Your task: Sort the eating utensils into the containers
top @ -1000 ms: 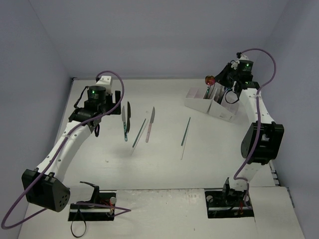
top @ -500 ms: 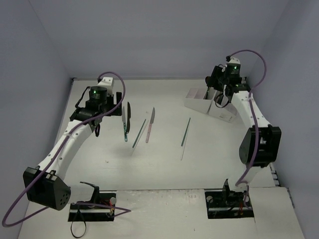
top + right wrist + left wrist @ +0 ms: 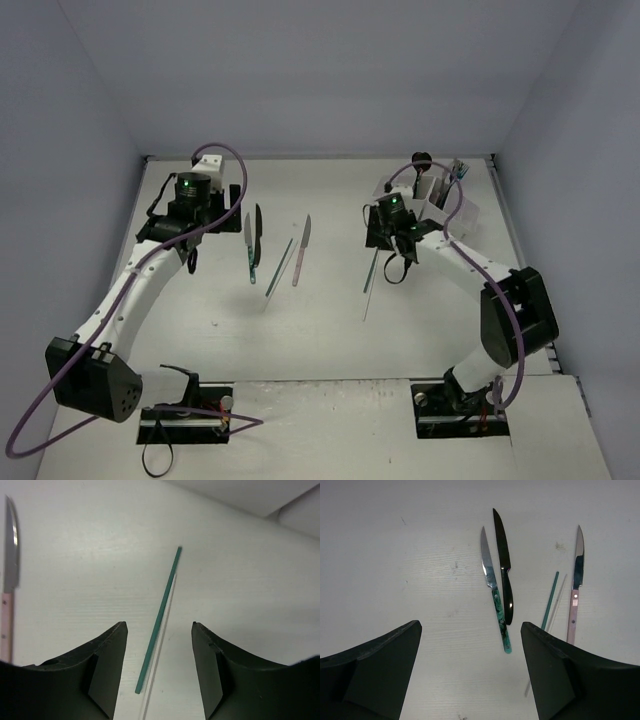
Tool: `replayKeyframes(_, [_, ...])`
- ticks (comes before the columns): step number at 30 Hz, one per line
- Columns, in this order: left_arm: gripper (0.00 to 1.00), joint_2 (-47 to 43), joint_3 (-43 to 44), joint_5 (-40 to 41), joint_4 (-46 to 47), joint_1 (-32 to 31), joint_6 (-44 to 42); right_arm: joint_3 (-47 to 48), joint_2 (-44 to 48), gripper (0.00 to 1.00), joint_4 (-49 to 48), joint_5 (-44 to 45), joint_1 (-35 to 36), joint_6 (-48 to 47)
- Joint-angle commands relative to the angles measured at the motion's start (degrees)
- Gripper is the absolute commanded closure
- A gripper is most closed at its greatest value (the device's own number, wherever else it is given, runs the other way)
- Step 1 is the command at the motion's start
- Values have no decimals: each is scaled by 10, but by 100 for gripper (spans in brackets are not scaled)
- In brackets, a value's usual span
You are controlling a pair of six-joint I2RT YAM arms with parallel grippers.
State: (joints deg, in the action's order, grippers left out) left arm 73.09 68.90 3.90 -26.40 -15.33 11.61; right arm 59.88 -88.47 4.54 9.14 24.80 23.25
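Observation:
Several utensils lie on the white table. A black knife (image 3: 257, 232) and a green-handled knife (image 3: 250, 252) lie side by side, then a green and a white stick (image 3: 280, 266) and a pink-handled knife (image 3: 301, 252). A second green stick (image 3: 373, 262) lies beside a thin white stick (image 3: 365, 302). My left gripper (image 3: 190, 262) is open and empty, left of the knives (image 3: 495, 595). My right gripper (image 3: 396, 268) is open above the green stick (image 3: 159, 620), which lies between its fingers' line. The white containers (image 3: 462, 213) stand at the back right, partly hidden by my right arm, with utensils standing in them.
Grey walls close the table at the back and both sides. The arm bases and their cables (image 3: 190, 415) sit at the near edge. The pink-handled knife also shows at the left edge of the right wrist view (image 3: 9, 575).

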Motion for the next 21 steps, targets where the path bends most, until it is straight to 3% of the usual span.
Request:
replayKeyframes(1, [22,-48,13,5,-3,3,0,-7,-30,50,-18,67,59,47])
replayKeyframes(14, [22,-128,-74,43,-7,3,-13,22,-118,53,-39,79,139,98])
replayKeyframes(21, [22,-126,-78,32,-6,3,-8,-22,-87,54,-39,124,137,144])
